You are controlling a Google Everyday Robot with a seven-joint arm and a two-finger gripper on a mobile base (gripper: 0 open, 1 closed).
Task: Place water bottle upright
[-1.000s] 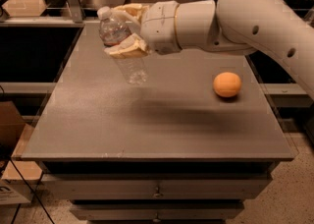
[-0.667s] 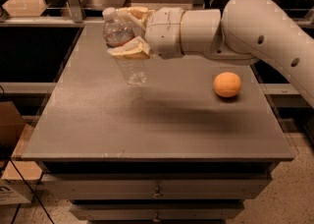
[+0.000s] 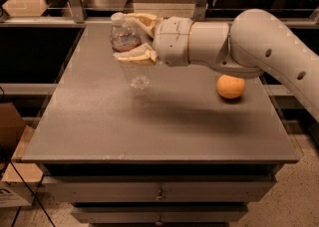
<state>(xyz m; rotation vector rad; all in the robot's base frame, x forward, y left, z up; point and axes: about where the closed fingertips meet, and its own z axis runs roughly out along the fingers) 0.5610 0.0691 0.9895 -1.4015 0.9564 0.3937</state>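
Note:
The water bottle (image 3: 127, 47) is a small clear crinkly plastic bottle with a white cap on top and a reddish band partway down. It stands close to upright at the middle-left of the grey table (image 3: 99, 121). I cannot tell whether its base touches the table top. My gripper (image 3: 133, 38) comes in from the right and is opening around the bottle's upper part, one tan finger (image 3: 142, 20) behind it and one in front. The white arm (image 3: 249, 47) stretches off to the right.
An orange (image 3: 231, 86) lies on the table at the right, under the arm. Metal posts and a glass rail (image 3: 149, 9) run along the table's far edge. A cardboard box (image 3: 12, 136) sits on the floor at the left. Drawers are below the front edge.
The gripper and the bottle have shifted slightly right and down in view. The bottle has turned from leaning to nearly upright. The orange has not moved.

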